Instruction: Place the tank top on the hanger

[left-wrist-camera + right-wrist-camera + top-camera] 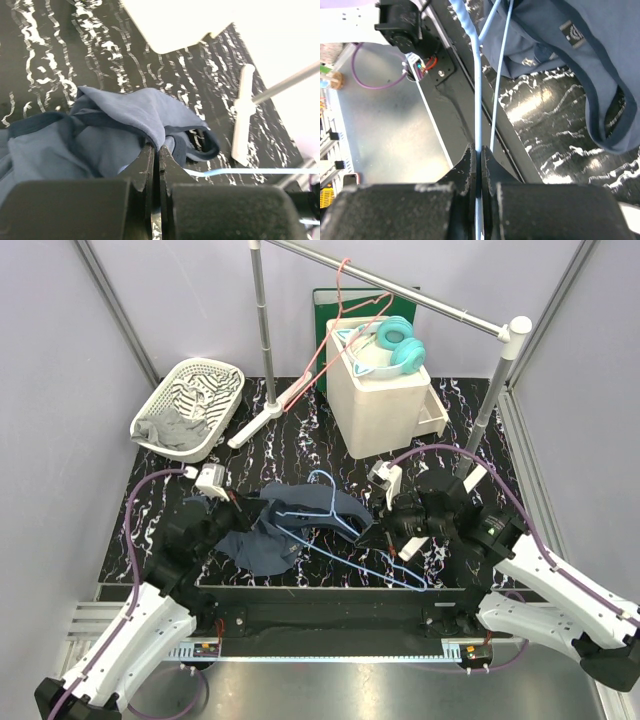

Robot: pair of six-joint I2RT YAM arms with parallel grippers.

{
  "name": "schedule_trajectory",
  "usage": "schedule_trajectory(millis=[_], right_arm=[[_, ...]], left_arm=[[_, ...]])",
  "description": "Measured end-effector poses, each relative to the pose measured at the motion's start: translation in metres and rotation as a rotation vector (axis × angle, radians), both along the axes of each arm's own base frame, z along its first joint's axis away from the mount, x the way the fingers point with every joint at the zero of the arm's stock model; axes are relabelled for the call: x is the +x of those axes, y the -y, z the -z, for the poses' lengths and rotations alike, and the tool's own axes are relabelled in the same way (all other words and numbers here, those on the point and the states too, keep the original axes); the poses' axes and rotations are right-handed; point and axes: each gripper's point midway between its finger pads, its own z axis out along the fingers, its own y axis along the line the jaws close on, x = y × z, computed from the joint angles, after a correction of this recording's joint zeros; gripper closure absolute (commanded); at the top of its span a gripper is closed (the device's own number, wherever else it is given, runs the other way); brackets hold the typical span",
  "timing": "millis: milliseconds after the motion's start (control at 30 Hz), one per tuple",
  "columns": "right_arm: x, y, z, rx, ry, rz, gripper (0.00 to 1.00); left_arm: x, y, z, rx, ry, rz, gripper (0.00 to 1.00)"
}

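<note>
Navy tank top (270,540) lay crumpled at the middle of the marbled black table (300,430), light-blue hanger (345,530) lay across it, one corner pointing to 5 o'clock, left claw (156,150) clenched on a fold at the top's 9 o'clock edge, right claw (479,154) clamped on the hanger's wire.

My left fingers (144,169) bury their tips in a fold of the top (125,117), so the contact point is hidden. The hanger (478,80) leaves the right wrist view at top and bottom. Overhead, I cannot tell whether its left end lies on or inside the top. The tag (571,31) print is too small to read. My right fingers (466,167) are visible overhead beside the wrist (410,515).
</note>
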Motion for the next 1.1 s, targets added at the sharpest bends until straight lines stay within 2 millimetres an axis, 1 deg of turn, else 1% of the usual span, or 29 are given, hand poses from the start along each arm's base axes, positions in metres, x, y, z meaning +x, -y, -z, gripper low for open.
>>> schedule_trajectory(millis=[133,233,267,300,333,433,467,633,800,900,967,1100], right_arm=[[0.002,-0.008,-0.002,0.035,0.009,-0.018,1.0],[0.003,-0.013,-0.004,0.066,0.025,-0.03,1.0],[0.004,-0.015,-0.006,0.078,0.03,-0.034,1.0],[0.005,-0.017,-0.006,0.087,0.036,-0.036,1.0],[0.006,-0.018,-0.007,0.093,0.041,-0.037,1.0],[0.01,-0.024,-0.007,0.112,0.056,-0.041,1.0],[0.012,-0.026,-0.007,0.115,0.058,-0.041,1.0],[0.019,-0.034,0.002,0.122,0.064,-0.036,1.0],[0.027,-0.037,0.009,0.125,0.08,-0.015,1.0],[0.029,-0.039,0.007,0.145,0.095,-0.014,1.0],[0.03,-0.04,0.003,0.163,0.106,-0.013,1.0],[0.029,-0.04,-0.008,0.204,0.136,-0.012,1.0]], left_arm=[[-0.006,0.008,-0.012,-0.018,0.014,0.058,1.0],[-0.012,0.016,-0.026,-0.039,0.028,0.113,1.0],[-0.014,0.018,-0.033,-0.048,0.036,0.133,1.0],[-0.018,0.023,-0.043,-0.061,0.052,0.164,1.0],[-0.018,0.024,-0.045,-0.064,0.056,0.171,1.0],[-0.024,0.03,-0.063,-0.088,0.077,0.224,1.0],[-0.027,0.034,-0.073,-0.101,0.088,0.25,1.0],[-0.037,0.047,-0.11,-0.16,0.134,0.347,1.0],[-0.045,0.057,-0.142,-0.223,0.182,0.423,1.0],[-0.051,0.061,-0.151,-0.254,0.199,0.464,1.0],[-0.051,0.063,-0.153,-0.259,0.202,0.475,1.0],[-0.043,0.062,-0.143,-0.228,0.187,0.449,1.0]])
